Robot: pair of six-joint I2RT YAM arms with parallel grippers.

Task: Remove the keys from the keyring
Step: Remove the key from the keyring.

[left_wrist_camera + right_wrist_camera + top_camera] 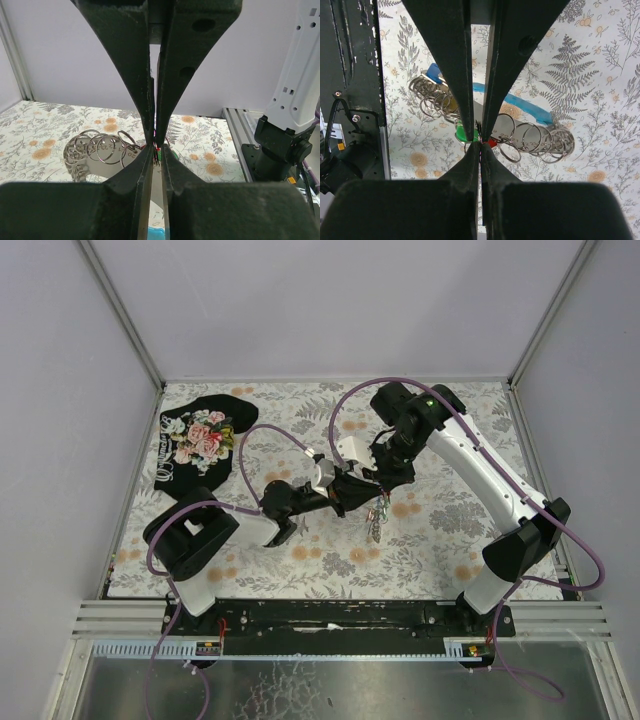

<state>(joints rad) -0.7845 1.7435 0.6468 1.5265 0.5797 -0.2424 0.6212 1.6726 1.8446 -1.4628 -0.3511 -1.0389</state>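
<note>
Both pincers clamped the keys (464, 133) from opposite sides, left gripper (156, 150) meeting right gripper (479, 137) above mid-table (450, 540). One green and one red head showed beside the keyring (530, 140), its loops dangling.

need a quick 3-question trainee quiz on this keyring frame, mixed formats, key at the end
1. True or false: the left gripper stands wide open.
2. Where on the table does the black floral cloth lie? A) far-left corner B) centre, under the arms C) near-right corner
3. Fill in: in the right wrist view, the keys showing beside the right gripper have one green head and one ____ head.

Key: 1 false, its fingertips are pinched together. 2 A. 3 red.
</note>
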